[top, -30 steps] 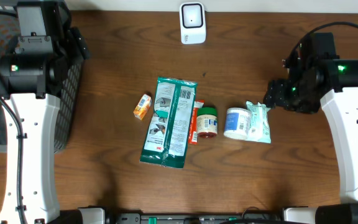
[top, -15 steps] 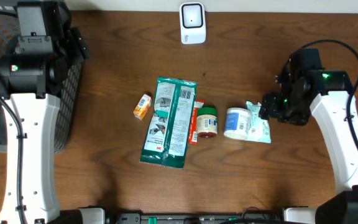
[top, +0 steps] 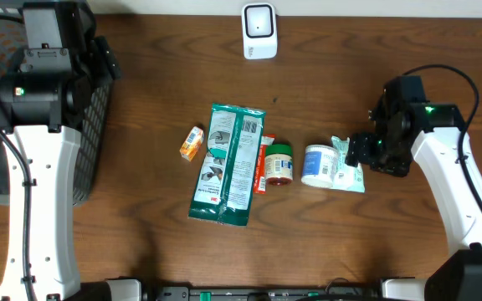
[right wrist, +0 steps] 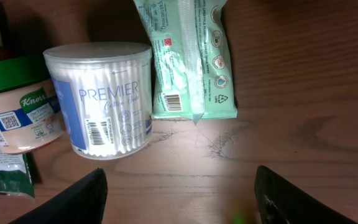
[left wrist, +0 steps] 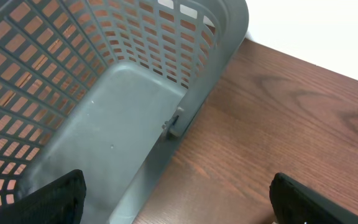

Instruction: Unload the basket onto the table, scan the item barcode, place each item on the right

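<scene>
1. Right, your right gripper [right wrist: 179, 208] has its fingers [right wrist: 73, 199] well apart with nothing between them, so it holds nothing.
2. Just ahead of that gap lies the packet [right wrist: 188, 56]. The tub [right wrist: 101, 99] lies close beside it, ahead of one finger, and the jar [right wrist: 14, 106] is further out on the same side.
3. The packet and the tub both lie on the table [right wrist: 278, 112] with their barcodes turned up toward the wrist. I judge that is why the gripper hovers here: you can read the codes and choose a grip before closing.
4. You cannot tell yet which one is the item. The packet sits most squarely before the opening, so it is the likelier pick.
5. The right arm reaches in from the table's edge with the elbow bent. Its wrist is pitched down, looking almost straight at the tabletop, low over the packet's end.
6. The scanner [top: 258, 31] stands well away from this gripper, at the table's far edge. Whatever you lift must be carried across with its code facing the scanner.
7. Your left gripper [left wrist: 176, 202] is wide open and empty. It hangs over the wall of the basket [left wrist: 104, 93], far from the goods. That arm looks parked out of the way.
</scene>
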Robot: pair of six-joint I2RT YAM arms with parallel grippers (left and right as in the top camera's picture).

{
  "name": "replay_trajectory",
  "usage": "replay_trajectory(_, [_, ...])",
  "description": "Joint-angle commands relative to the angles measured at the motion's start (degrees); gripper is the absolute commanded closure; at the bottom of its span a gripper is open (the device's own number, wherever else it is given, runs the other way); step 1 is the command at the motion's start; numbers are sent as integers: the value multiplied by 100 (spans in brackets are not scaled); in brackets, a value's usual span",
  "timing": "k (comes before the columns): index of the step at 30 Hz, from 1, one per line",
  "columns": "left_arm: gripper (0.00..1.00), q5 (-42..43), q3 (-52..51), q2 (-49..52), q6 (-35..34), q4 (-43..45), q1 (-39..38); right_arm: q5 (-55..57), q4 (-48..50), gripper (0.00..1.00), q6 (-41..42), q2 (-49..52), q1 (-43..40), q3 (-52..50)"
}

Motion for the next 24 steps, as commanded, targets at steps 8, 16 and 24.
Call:
replay_trajectory(8, [10,-96,37,9,-11,4,24,-284,170,26,92,-13,-13,-24])
replay_trajectory(16, [10,-94,37,9,-9,4,24,-282,181,24,90,-13,-13,-24])
replay_trajectory(24, [10,-96,37,9,-11,4,24,-286,219,23,90,-13,-13,-24])
